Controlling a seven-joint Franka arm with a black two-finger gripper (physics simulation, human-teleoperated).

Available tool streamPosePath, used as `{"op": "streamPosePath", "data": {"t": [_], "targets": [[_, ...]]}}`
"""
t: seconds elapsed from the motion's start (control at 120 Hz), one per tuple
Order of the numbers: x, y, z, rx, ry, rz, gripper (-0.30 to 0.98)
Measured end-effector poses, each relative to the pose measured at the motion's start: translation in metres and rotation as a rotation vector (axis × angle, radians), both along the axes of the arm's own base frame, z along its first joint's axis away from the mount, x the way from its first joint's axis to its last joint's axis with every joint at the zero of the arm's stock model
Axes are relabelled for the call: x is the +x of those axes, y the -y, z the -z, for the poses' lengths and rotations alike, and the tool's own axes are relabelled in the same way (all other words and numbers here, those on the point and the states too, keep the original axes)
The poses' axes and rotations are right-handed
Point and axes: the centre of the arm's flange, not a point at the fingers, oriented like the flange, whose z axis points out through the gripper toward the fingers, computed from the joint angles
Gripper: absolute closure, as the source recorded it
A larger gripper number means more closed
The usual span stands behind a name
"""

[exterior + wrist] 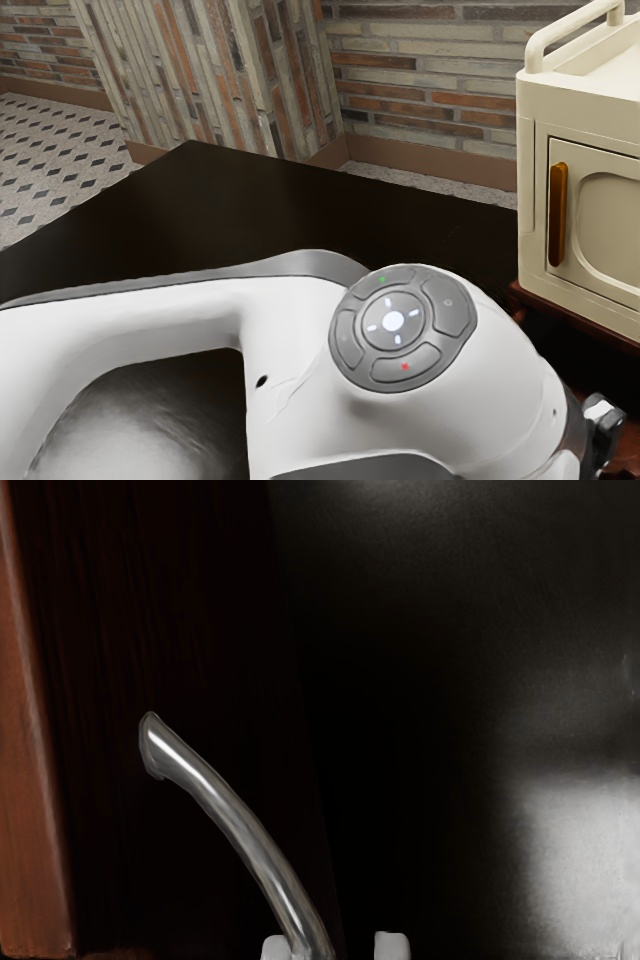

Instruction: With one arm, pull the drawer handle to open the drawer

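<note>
Jaws apart, and the handle [235, 825] runs close beside one of them! Shut off-centre here, they could nudge it askew or slip mid-pull.

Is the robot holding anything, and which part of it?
Nothing is held. The fingers are open: the shiny handle comes close to one, but there's a gap before the other.

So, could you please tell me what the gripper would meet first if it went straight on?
Most likely the curved metal handle, which runs in between the parted jaws, closer to one of them. Depth is unclear, so it may already be level with them.
</note>
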Motion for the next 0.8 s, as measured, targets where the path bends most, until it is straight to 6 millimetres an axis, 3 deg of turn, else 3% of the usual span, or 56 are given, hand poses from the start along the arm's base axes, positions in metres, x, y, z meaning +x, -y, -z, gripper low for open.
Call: {"op": "streamPosePath", "data": {"t": [0.492, 0.683, 0.8], "targets": [[-0.053, -0.006, -0.001, -0.02, 0.011, -0.031, 0.79], [-0.056, -0.006, -0.001, -0.034, 0.003, -0.04, 0.78], [-0.057, -0.006, -0.001, -0.043, -0.008, -0.044, 0.69]]}}
